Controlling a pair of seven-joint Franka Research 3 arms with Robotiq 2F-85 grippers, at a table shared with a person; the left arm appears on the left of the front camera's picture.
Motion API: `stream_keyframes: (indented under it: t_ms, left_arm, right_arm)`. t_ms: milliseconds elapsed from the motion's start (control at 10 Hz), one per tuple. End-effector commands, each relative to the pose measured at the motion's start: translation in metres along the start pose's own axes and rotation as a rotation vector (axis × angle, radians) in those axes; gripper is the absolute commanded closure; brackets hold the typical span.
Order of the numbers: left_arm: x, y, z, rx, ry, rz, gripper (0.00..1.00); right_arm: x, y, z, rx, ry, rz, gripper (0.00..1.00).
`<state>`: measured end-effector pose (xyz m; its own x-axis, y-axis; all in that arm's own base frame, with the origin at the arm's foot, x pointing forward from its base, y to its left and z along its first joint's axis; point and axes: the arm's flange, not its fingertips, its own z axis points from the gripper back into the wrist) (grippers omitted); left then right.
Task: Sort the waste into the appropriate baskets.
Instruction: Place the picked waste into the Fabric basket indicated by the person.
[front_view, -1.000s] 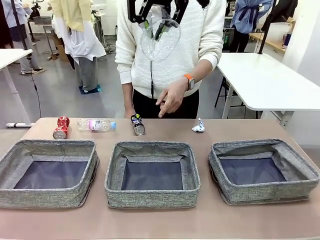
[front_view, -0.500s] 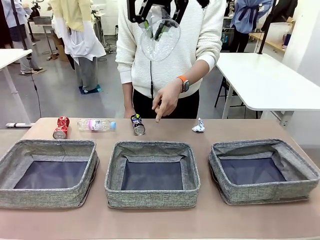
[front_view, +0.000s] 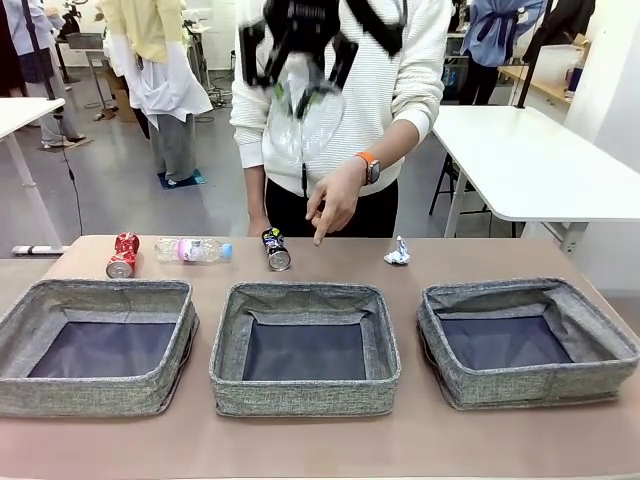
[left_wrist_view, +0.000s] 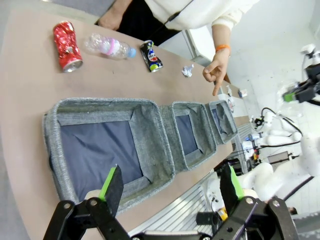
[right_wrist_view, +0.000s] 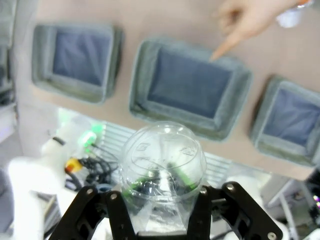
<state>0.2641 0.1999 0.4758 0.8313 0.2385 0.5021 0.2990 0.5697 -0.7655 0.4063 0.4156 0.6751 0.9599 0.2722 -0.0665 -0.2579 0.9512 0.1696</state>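
1. The left gripper (left_wrist_view: 172, 175) hangs wide open and empty; its body is cut off by the frame.
2. The middle basket (front_view: 303, 399) sits between two like baskets (front_view: 95, 398) (front_view: 530, 390).
3. Just beyond it lies the dark printed can (front_view: 275, 249). Leftward lie the clear bottle (front_view: 192, 249) and crushed red can (front_view: 122, 255), rightward the white paper wad (front_view: 397, 252).
4. A person's hand (front_view: 330, 200) points down behind its far rim.
5. High above, the blurred right gripper (right_wrist_view: 160, 185) clamps a clear plastic dome lid (right_wrist_view: 162, 150) that shows its fingertips through it.

The baskets (front_view: 304, 395) are grey weave with dark blue-grey bottoms; the table (front_view: 330, 445) is light brown. The crushed can (front_view: 122, 255) is red, the printed can (front_view: 276, 249) dark with blue print. The bottle (front_view: 192, 249) is clear with a pink label and blue cap. The plastic dome (right_wrist_view: 162, 160) is clear. The left gripper (left_wrist_view: 172, 172) is black with green pads. The sweater (front_view: 420, 60) is white, finely striped
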Motion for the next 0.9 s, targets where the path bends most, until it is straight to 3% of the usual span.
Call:
stream_keyframes:
  t_ms: [0,100,400,800]
  left_arm:
    - [0.001,-0.001,0.000,-0.018,-0.015,-0.019,0.00]
    - [0.001,-0.001,0.000,-0.018,-0.015,-0.019,0.00]
    - [0.001,-0.001,0.000,-0.018,-0.015,-0.019,0.00]
    - [0.001,-0.001,0.000,-0.018,-0.015,-0.019,0.00]
  right_arm:
    - [-0.049,-0.032,-0.091,0.066,-0.033,-0.018,0.84]
    - [-0.046,-0.040,-0.121,0.163,0.051,0.077,0.84]
    - [-0.044,-0.067,-0.193,0.118,0.015,0.036,0.84]
    - [-0.041,-0.085,-0.204,0.168,-0.010,-0.012,0.84]
